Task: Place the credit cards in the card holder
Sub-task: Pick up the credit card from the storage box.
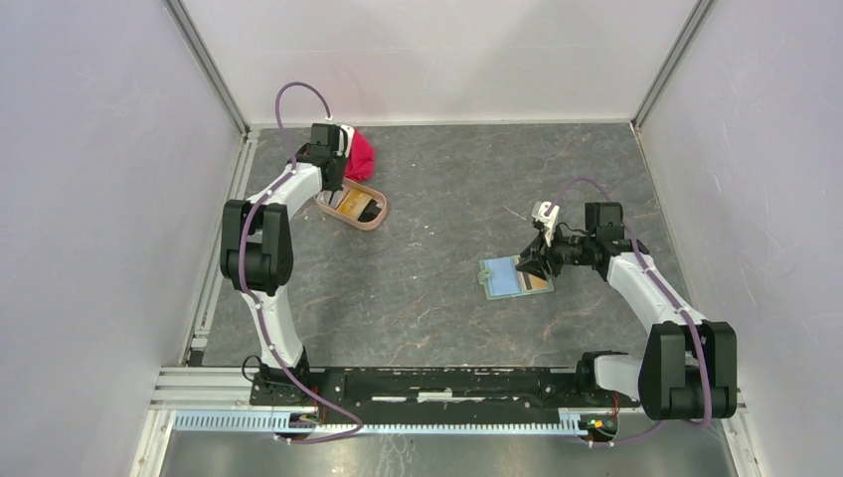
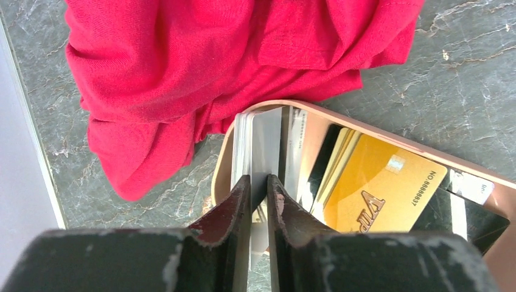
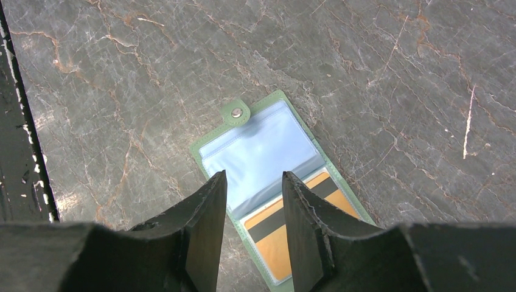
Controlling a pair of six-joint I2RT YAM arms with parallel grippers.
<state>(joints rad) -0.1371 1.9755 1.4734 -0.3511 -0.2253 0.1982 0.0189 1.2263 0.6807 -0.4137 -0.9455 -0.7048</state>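
Top view: gray stone desk (image 1: pixel 427 179), white walls (image 1: pixel 437 50), left claw (image 2: pixel 258 188) narrow around a silvery card (image 2: pixel 258 140), right claw (image 3: pixel 254 182) wide above the card holder (image 3: pixel 261 146).

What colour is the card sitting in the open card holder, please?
Orange-gold with a dark stripe; the card shows best in the right wrist view.
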